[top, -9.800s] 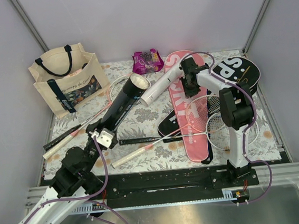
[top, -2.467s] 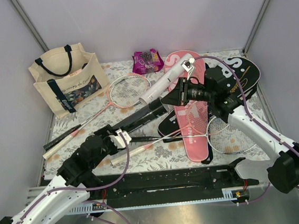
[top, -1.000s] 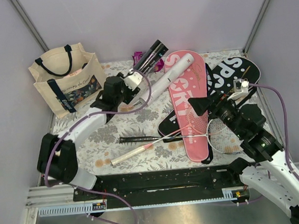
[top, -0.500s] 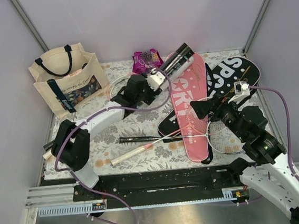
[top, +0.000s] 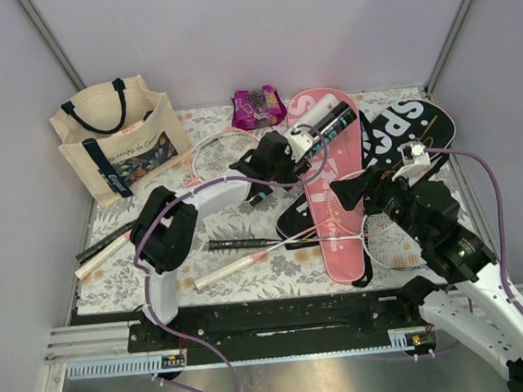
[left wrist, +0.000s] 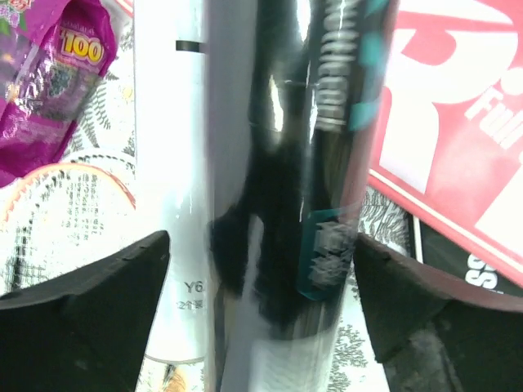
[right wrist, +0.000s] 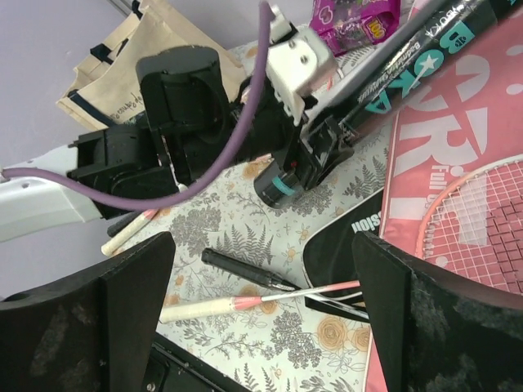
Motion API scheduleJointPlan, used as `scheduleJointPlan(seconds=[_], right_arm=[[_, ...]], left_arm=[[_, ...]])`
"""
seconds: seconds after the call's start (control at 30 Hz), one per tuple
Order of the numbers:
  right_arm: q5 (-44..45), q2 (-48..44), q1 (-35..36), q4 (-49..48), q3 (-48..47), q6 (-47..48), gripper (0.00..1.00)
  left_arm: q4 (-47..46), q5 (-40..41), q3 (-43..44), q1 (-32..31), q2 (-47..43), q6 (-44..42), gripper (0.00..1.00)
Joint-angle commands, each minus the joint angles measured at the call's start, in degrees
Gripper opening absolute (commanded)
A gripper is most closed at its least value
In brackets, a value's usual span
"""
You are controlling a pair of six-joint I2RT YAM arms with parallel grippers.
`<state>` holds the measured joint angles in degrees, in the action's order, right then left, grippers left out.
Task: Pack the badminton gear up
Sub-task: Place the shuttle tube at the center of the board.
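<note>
Two tubes now lie together across the top of the pink cover [top: 349,260]. Within the last second the left gripper [left wrist: 261,238] has swung the black tube [top: 322,134] over from just left of that cover. It has lowered it alongside the white tube [left wrist: 172,204], the two touching or very nearly so. Its jaws stand wide on either side of the black tube, with a strip of the white one showing past one finger. They no longer pinch it but have just let go.

The right gripper [top: 349,189] has risen well clear. It hovers over the middle of the pink cover, spread to its fullest and holding nothing.

To my mind this gathers the tubes in one spot, but little is packed yet. One racket [top: 225,153] lies left of the pink cover, and a second racket [right wrist: 478,224] overlaps its right side. The black cover [top: 417,125] lies just right of it. A clean release of the black tube looks like the step in hand.
</note>
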<state>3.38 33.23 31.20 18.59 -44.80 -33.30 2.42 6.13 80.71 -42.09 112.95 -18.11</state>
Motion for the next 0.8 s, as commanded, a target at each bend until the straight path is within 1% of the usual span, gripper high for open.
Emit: scheduleJointPlan(seconds=[0.0, 0.1, 0.2, 0.3, 0.4, 0.47, 0.53, 0.63, 0.67, 0.77], right_arm=[[0.05, -0.45, 0.35, 0.92, -2.31, 1.39, 1.00], [-0.04, -0.28, 0.44, 1.19, -1.53, 1.22, 0.99], [-0.65, 1.21, 0.44, 1.10, -0.56, 0.08, 1.00], [0.22, 2.62, 0.44, 0.14, 1.55, -2.37, 0.99], [-0.12, 4.46, 0.44, -1.53, 2.61, -1.69, 0.99], [0.40, 6.66, 0.44, -2.33, 2.70, 0.68, 1.00], [2.15, 9.03, 0.44, -2.68, 2.17, 4.54, 1.00], [5.75, 14.29, -0.52, -3.82, 0.94, 11.31, 1.00], [5.33, 16.40, -1.57, -3.91, 0.07, 13.15, 1.00], [-0.54, 23.60, -8.14, -4.43, -2.83, 15.63, 0.99]], left_arm=[[-2.59, 2.48, 6.22, -0.10, -2.02, 2.38, 0.99], [-1.11, 2.74, 4.90, -0.19, -5.61, 3.08, 0.99], [0.74, 5.38, 4.02, -0.45, -10.19, 5.27, 0.99], [4.78, 6.70, 3.06, -0.37, -16.16, 8.25, 0.99], [10.14, 7.22, 1.57, -0.19, -22.57, 11.16, 0.99], [12.95, 7.49, -0.28, -0.19, -26.88, 13.70, 0.99], [16.12, 7.67, -3.61, 0.16, -31.10, 15.72, 0.99], [18.41, 6.79, -9.49, 0.78, -38.39, 17.93, 0.99], [19.11, 6.27, -11.69, 1.21, -41.72, 20.02, 0.99], [21.04, 5.64, -17.93, 2.18, -48.15, 21.27, 0.99]])
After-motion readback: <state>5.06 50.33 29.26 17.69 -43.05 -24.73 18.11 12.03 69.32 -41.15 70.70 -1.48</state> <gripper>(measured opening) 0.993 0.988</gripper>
